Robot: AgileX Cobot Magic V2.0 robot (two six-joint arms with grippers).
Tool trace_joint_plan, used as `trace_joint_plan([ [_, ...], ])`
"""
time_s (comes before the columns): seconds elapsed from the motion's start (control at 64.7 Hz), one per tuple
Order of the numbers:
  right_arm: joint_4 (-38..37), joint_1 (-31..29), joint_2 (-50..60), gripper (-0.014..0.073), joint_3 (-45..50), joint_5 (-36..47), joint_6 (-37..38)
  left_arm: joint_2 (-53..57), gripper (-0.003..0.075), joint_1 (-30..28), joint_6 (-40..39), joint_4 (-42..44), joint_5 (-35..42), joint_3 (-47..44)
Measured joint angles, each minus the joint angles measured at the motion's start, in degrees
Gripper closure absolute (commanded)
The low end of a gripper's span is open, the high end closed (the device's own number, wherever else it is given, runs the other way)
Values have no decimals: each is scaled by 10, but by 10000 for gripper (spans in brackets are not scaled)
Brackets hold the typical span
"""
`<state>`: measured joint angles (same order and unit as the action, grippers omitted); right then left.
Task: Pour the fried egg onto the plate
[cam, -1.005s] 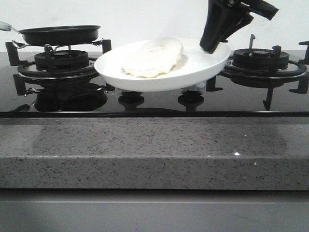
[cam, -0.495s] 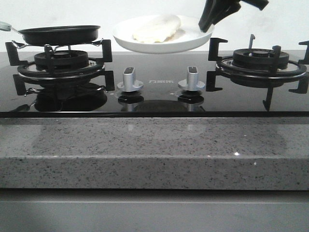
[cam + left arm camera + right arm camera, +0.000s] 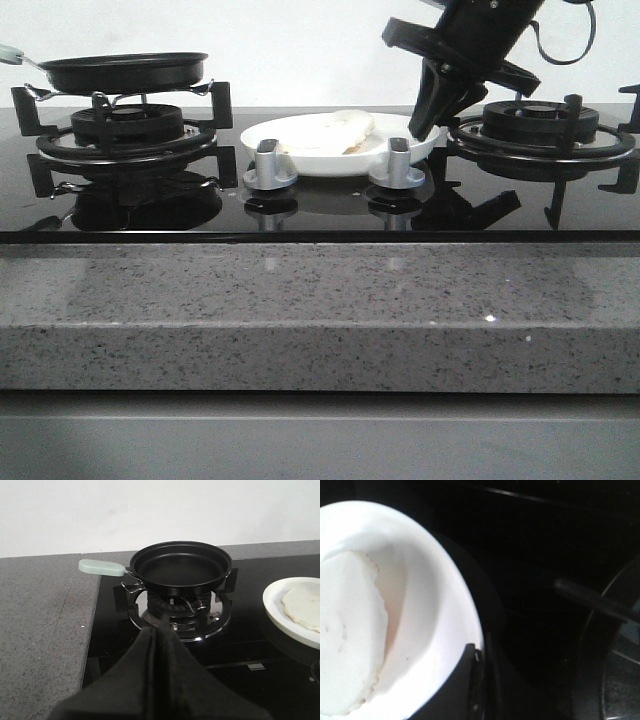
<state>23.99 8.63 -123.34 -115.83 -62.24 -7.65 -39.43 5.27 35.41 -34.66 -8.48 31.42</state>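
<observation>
My right gripper (image 3: pixel 428 118) pinches the right rim of the plate (image 3: pixel 330 158), which sits on the black glass hob between the two burners, just behind the two silver knobs (image 3: pixel 268 165). The fried egg (image 3: pixel 340 127) lies flat on the plate, toward its far side; in the right wrist view it covers the plate's inner area, well away from the pinched rim. My left gripper (image 3: pixel 159 645) hangs near the left burner, its fingers pressed together with nothing between them. The black frying pan (image 3: pixel 122 70) rests empty on the left burner grate, its pale green handle (image 3: pixel 101 568) pointing left over the grey speckled counter (image 3: pixel 300 310)
</observation>
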Motion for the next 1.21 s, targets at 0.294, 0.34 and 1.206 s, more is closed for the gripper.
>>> trace_joint_plan([
  [0.294,-4,0,0,316,-2,-5,0,0,739,0,0,0,0,0],
  [0.34,-5,0,0,318,-4,-6,0,0,739,0,0,0,0,0],
  [1.206,-55,0,41,652,-99,-92,0,0,739,0,0,0,0,0],
])
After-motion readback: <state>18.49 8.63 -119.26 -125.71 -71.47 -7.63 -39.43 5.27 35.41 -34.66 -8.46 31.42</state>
